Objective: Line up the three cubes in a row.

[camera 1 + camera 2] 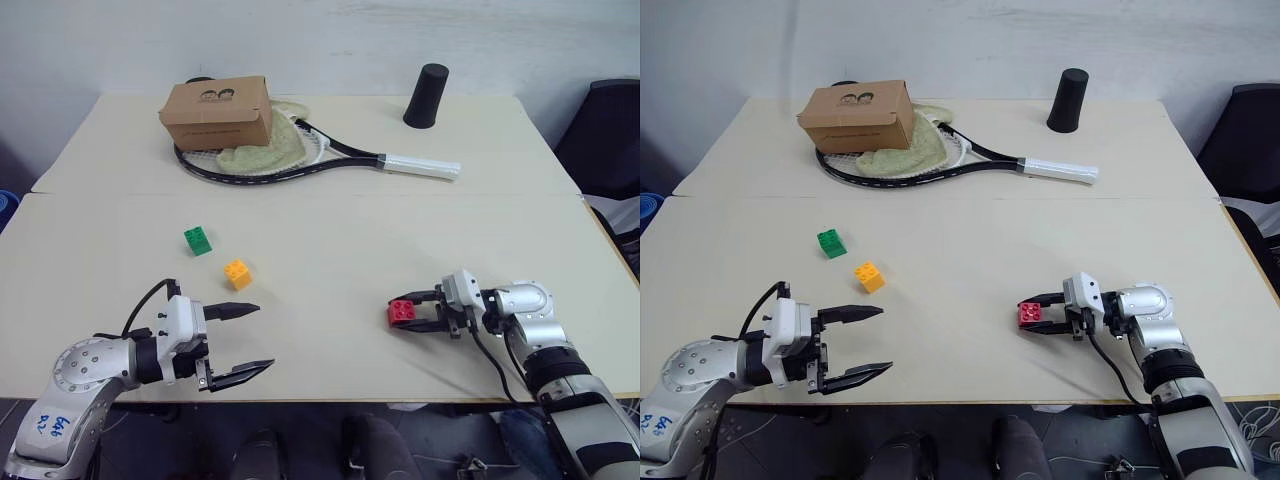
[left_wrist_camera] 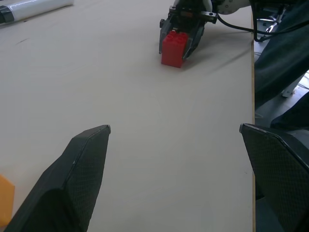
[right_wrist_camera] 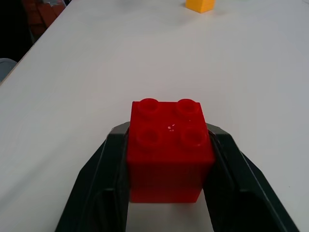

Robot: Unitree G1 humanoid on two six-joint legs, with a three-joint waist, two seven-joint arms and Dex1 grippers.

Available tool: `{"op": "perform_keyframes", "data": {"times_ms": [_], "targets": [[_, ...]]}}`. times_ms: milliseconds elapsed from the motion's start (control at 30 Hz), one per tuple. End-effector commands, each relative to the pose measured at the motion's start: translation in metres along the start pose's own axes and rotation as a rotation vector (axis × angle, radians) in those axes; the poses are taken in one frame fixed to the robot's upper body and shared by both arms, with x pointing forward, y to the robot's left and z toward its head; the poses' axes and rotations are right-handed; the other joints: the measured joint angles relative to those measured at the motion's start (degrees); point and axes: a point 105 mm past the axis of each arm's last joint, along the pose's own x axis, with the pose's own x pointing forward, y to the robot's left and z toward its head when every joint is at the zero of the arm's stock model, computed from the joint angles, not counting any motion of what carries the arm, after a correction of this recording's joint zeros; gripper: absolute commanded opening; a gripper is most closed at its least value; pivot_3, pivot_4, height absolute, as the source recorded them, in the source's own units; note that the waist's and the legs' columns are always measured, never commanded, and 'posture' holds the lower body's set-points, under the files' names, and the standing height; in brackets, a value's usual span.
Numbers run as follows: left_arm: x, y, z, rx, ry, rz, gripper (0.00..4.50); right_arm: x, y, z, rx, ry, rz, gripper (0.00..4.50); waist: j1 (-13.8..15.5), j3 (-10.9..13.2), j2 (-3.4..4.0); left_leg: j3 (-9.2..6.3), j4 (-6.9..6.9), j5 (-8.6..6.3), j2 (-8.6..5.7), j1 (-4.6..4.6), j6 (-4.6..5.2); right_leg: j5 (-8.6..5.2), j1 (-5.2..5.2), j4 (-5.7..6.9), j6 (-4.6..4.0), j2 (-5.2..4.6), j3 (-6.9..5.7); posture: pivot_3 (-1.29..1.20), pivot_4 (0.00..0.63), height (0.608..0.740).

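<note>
The right gripper (image 1: 412,313) lies low over the table (image 1: 330,250) near its front edge, pointing toward the robot's left, with the red cube (image 1: 402,312) between its two black fingers. In the right wrist view the fingers (image 3: 104,179) stand close along both sides of the cube (image 3: 169,150), which sits upright on the table with its four studs up. Whether the pads press on it or stand just off its sides I cannot tell; the gap, if there is one, is too thin to see.

The left gripper (image 1: 240,342) hovers over the front left part of the table, fingers spread wide and holding nothing. It points to the robot's right, toward the red cube, which lies well apart from it.

The orange cube (image 1: 237,273) rests on the table just beyond the left gripper, studs up. The green cube (image 1: 198,240) sits near it, a little farther back and to the left; the two do not touch. Both are well apart from the red cube, which lies to their right and nearer the front edge.

At the back of the table a racket (image 1: 300,155) lies flat with a cloth (image 1: 265,150) on its head and a cardboard box (image 1: 217,112) on top. A black cup (image 1: 427,96) stands upside down to the right of them.
</note>
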Motion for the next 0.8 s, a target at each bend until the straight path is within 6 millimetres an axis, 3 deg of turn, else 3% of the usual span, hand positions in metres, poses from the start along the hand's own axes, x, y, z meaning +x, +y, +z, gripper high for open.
{"op": "perform_keyframes", "data": {"times_ms": [33, 200, 367, 500, 567, 667, 800], "targets": [[0.001, -0.003, 0.009, 0.027, -0.017, -0.021, 4.50, -0.007, 0.004, -0.001, 0.016, 0.006, 0.025, 2.98, 0.0, 0.0, 0.02, -0.01, -0.03, 0.01, -0.01, -0.02, -0.01, 0.00, -0.03, -0.01, 0.00, -0.02, -0.02, 0.00, 0.150, 0.740], [-0.001, -0.003, 0.007, 0.018, -0.011, -0.004, 4.50, -0.015, 0.002, 0.016, -0.061, -0.038, 0.001, 4.49, 0.0, 0.0, 0.07, -0.01, -0.06, 0.00, 0.02, -0.06, -0.04, -0.01, -0.08, -0.03, -0.01, 0.01, -0.03, 0.00, 0.150, 0.740], [-0.022, 0.003, -0.006, -0.030, 0.007, 0.133, 4.50, -0.036, 0.002, 0.046, -0.151, -0.102, -0.061, 4.49, -0.2, 0.1, 0.17, 0.01, -0.11, -0.01, 0.02, -0.09, -0.05, -0.01, -0.16, -0.04, -0.01, 0.02, -0.03, 0.00, 0.150, 0.740], [-0.075, 0.011, -0.031, -0.112, 0.016, 0.436, 4.50, -0.056, 0.007, 0.066, -0.245, -0.200, -0.221, 4.49, -0.1, 0.1, 0.16, 0.00, -0.22, -0.14, 0.05, -0.09, 0.10, -0.03, -0.18, -0.17, -0.03, 0.04, -0.06, 0.00, 0.150, 0.740], [-0.100, 0.016, -0.039, -0.126, 0.016, 0.586, 4.50, -0.060, 0.009, 0.065, -0.232, -0.218, -0.311, 4.49, 0.1, 0.1, 0.14, -0.01, -0.23, -0.20, 0.07, -0.10, 0.18, -0.03, -0.16, -0.25, -0.03, 0.07, -0.11, 0.00, 0.150, 0.740], [-0.149, 0.024, -0.052, -0.168, 0.001, 0.870, 4.50, -0.066, 0.025, 0.063, -0.043, -0.303, -0.337, 4.49, 0.4, 0.1, 0.11, -0.07, -0.15, -0.22, 0.04, -0.13, 0.22, -0.03, -0.12, -0.27, -0.03, 0.04, -0.16, 0.00, 0.150, 0.740], [-0.179, 0.024, -0.066, -0.229, -0.015, 1.014, 4.50, -0.064, 0.038, 0.048, -0.072, -0.282, -0.422, 4.49, 0.3, 0.1, 0.04, -0.11, -0.15, -0.30, 0.01, -0.16, 0.35, -0.02, -0.08, -0.35, -0.01, -0.04, -0.17, 0.00, 0.150, 0.740]]}}
